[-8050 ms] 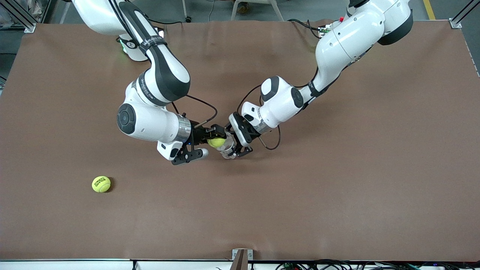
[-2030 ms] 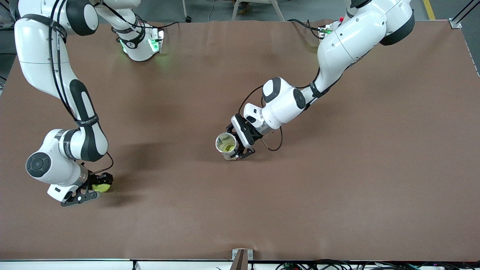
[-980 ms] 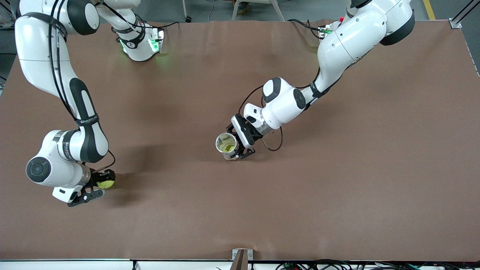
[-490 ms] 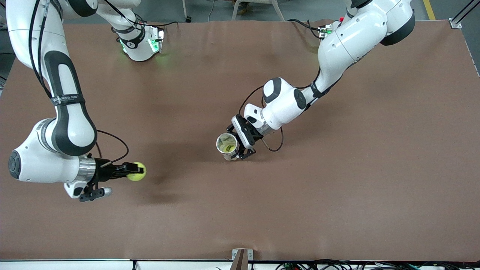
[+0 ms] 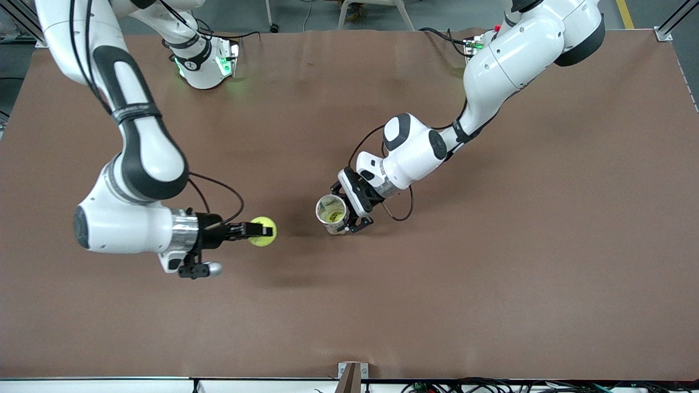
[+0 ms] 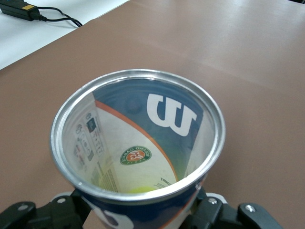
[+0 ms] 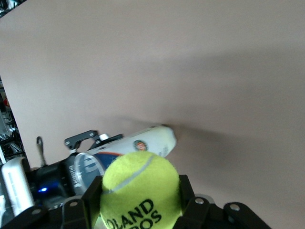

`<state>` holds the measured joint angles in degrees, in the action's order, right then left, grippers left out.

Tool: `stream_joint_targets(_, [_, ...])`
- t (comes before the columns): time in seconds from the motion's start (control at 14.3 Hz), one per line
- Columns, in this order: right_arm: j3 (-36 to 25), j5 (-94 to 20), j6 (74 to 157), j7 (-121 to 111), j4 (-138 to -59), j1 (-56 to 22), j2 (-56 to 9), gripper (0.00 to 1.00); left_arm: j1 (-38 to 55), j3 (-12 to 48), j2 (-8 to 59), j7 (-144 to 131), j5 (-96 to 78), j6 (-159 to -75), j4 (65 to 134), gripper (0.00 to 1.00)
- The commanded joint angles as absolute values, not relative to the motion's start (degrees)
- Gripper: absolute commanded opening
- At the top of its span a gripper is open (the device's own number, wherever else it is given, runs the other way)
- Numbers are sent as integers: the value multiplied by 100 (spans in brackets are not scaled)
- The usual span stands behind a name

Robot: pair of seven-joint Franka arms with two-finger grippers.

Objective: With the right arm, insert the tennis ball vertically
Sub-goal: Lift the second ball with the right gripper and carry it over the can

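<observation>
My right gripper (image 5: 256,230) is shut on a yellow tennis ball (image 5: 262,231) and holds it in the air over the table, on the right arm's side of the can. The ball fills the right wrist view (image 7: 141,191) between the black fingers (image 7: 90,198). My left gripper (image 5: 349,215) is shut on a clear Wilson ball can (image 5: 331,212) with a metal rim, held upright with its mouth open. Yellow-green shows at the bottom of the can (image 6: 138,189) in the left wrist view. The can also shows in the right wrist view (image 7: 143,143).
The brown table (image 5: 491,273) has bare room all round the can. The arms' bases stand at the table's edge farthest from the front camera. A black adapter and cable (image 6: 33,12) lie off the table's edge in the left wrist view.
My right gripper took the ball from the table near the right arm's end, lifted it and carried it toward the can. The left gripper and can stayed still.
</observation>
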<state>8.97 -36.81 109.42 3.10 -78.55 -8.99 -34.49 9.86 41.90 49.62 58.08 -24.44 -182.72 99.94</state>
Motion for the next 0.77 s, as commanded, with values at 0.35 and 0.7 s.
stream_joint_targets(0.35, [879, -3779, 11126, 1362, -7954, -1564, -3287, 34, 888, 4272, 4860, 5897, -2558, -18334, 10090, 82])
stream_joint_targets(0.7, [879, -3806, 11548, 1661, -7937, -1767, -3322, 34, 896, 4280, 4869, 5915, -2558, -18334, 10107, 81])
